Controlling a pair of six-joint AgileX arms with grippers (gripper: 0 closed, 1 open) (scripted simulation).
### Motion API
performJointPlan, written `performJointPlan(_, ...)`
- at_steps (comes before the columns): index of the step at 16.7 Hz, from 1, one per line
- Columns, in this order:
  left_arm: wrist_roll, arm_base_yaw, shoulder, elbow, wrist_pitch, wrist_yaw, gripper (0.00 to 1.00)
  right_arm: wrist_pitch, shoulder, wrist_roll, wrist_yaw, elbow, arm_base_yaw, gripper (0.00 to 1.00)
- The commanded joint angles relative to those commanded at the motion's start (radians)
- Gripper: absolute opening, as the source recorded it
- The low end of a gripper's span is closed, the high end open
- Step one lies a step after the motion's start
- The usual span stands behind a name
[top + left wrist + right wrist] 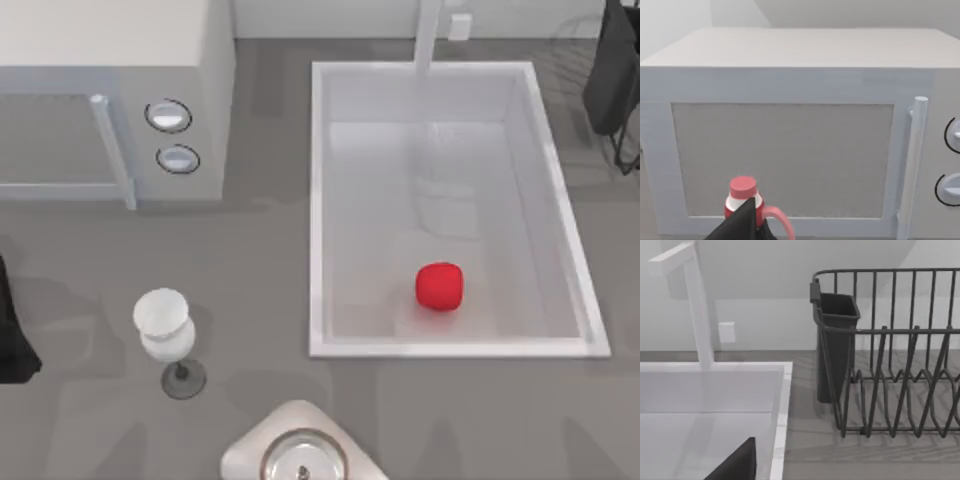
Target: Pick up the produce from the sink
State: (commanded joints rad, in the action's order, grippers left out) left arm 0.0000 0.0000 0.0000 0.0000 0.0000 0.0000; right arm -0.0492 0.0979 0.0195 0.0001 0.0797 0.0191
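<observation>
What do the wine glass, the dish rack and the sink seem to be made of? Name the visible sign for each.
Wine glass: probably glass, since its pale bowl looks translucent on a darker stem and foot.
Dish rack: likely coated metal wire, shown by thin dark matte bars.
Sink: possibly ceramic or enamel, given smooth white walls with faint reflections.

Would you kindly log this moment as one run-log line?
produce: on sink floor, near front wall | contact: none | left arm: parked table's left edge | right arm: parked far right

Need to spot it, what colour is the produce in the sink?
Bright red produce, clearest in the top view.
</observation>
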Motion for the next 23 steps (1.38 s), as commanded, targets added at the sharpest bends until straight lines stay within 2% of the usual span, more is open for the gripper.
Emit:
performJointPlan(6,0.0,0.0,0.0,0.0,0.0,0.0,1.0,-0.202,0.398,0.081,0.0,0.328,0.078,1.0)
performJointPlan(18,0.0,0.0,0.0,0.0,0.0,0.0,1.0,-0.793,1.548,0.318,0.002,1.285,0.305,1.0)
performJointPlan(23,0.0,0.0,0.0,0.0,0.0,0.0,1.0,-0.998,1.948,0.401,0.003,1.617,0.384,1.0)
